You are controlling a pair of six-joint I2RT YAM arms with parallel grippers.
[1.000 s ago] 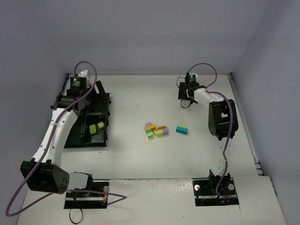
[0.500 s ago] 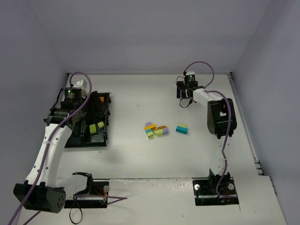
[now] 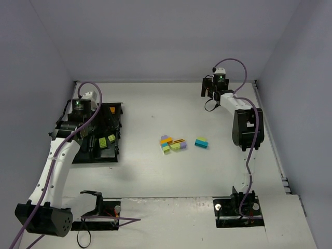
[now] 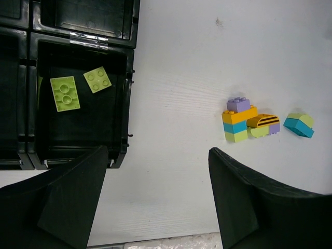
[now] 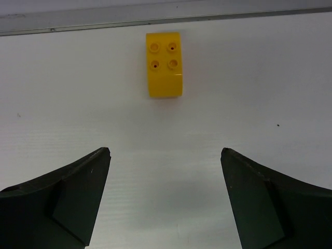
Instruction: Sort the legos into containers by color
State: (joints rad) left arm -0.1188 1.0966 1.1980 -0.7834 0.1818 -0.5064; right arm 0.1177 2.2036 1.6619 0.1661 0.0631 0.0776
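Tray (image 3: 117,151) sits at the left of the table (image 3: 155,176), with the left fingers (image 4: 67,202) high above its near right corner, spread wide and holding nothing. Two lime bricks, one larger (image 4: 65,94) and one smaller (image 4: 97,80), lie in the near right compartment, ahead of the fingers and well apart from them.

At mid-table, the left wrist view shows what the top view blurs. A stack (image 4: 239,121) has purple over orange, teal and lime. Just beside it is a striped orange piece (image 4: 262,121) on lime and purple, and near that a teal-and-lime pair (image 4: 299,126).

At the far right, the right fingers (image 5: 62,197) are open and empty. A yellow brick (image 5: 165,64) lies ahead of them, studs up, near the table's far edge. Only the right wrist view shows it.
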